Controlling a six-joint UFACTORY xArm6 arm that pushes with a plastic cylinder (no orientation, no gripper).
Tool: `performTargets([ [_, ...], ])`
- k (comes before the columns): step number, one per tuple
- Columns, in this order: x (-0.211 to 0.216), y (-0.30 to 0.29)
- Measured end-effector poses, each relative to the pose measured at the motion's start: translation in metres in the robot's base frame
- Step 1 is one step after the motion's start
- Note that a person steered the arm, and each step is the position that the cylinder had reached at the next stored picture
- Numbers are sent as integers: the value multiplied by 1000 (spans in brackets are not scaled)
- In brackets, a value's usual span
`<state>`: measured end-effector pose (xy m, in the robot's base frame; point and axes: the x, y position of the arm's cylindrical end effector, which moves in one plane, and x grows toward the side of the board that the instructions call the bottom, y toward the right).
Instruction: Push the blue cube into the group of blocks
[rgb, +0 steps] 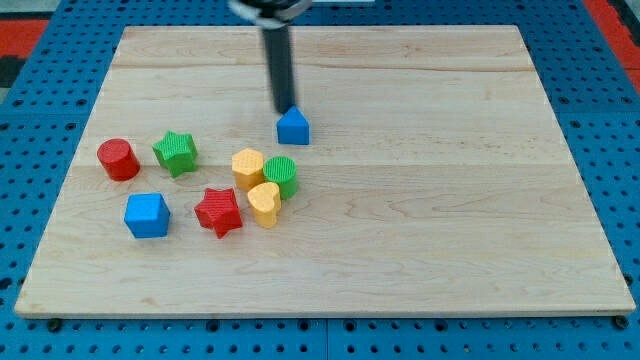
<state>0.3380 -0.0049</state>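
Observation:
The blue cube (147, 215) sits at the lower left of the wooden board (450, 200). To its right lies a cluster: a red star (219, 211), a yellow heart-shaped block (265, 204), a yellow hexagonal block (247, 168) and a green cylinder (282, 176). My tip (287, 108) is near the top middle, just above a small blue triangular block (293, 126), touching or nearly touching it. The tip is far from the blue cube, up and to its right.
A red cylinder (118, 159) and a green star (176, 152) lie at the left, above the blue cube. The board rests on a blue perforated surface (40, 130).

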Motion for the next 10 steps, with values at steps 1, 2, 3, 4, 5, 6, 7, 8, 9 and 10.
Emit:
performTargets([
  [1,2,93],
  [2,91,101],
  [3,186,66],
  [4,227,-12],
  [5,241,-126],
  [6,240,-234],
  [7,197,-221],
  [8,174,-129],
  [9,158,-60],
  [10,174,-131],
])
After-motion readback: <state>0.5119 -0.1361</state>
